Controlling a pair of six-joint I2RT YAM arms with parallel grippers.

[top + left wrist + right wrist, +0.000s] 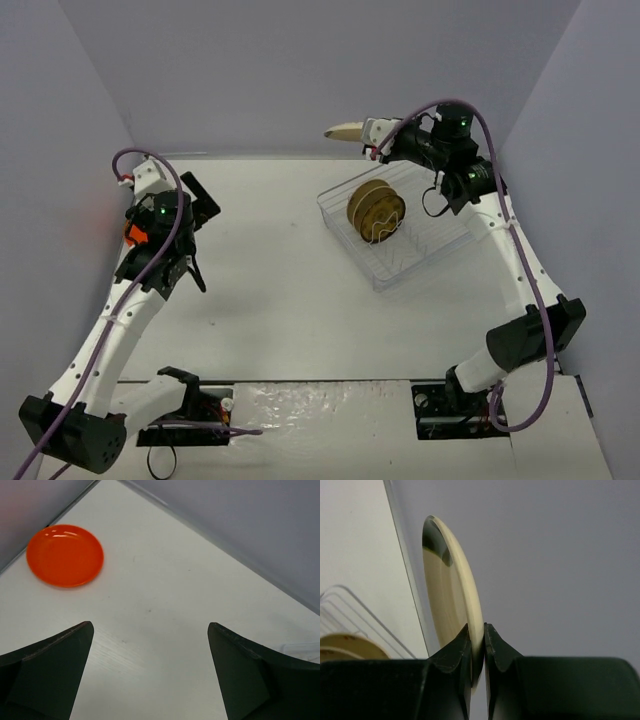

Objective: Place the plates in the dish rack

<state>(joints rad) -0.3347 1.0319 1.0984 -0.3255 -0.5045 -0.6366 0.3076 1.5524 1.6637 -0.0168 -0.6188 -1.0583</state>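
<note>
White tabletop [280, 300] lies open before the left claw [150, 635], jaws wide; orange plate [65, 555] lies flat ahead-left by the wall [30, 510]. Right claw [477, 637] pinches a cream plate [451, 585] edge-on, pointing straight out past its fingertips; dish rack [395, 272] sits below-left.

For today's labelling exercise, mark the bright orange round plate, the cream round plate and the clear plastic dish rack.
bright orange round plate [65, 555]: left wrist view, its centre.
cream round plate [447, 592]: right wrist view, its broad side.
clear plastic dish rack [418, 252]: top view, its bare dividers.
</note>
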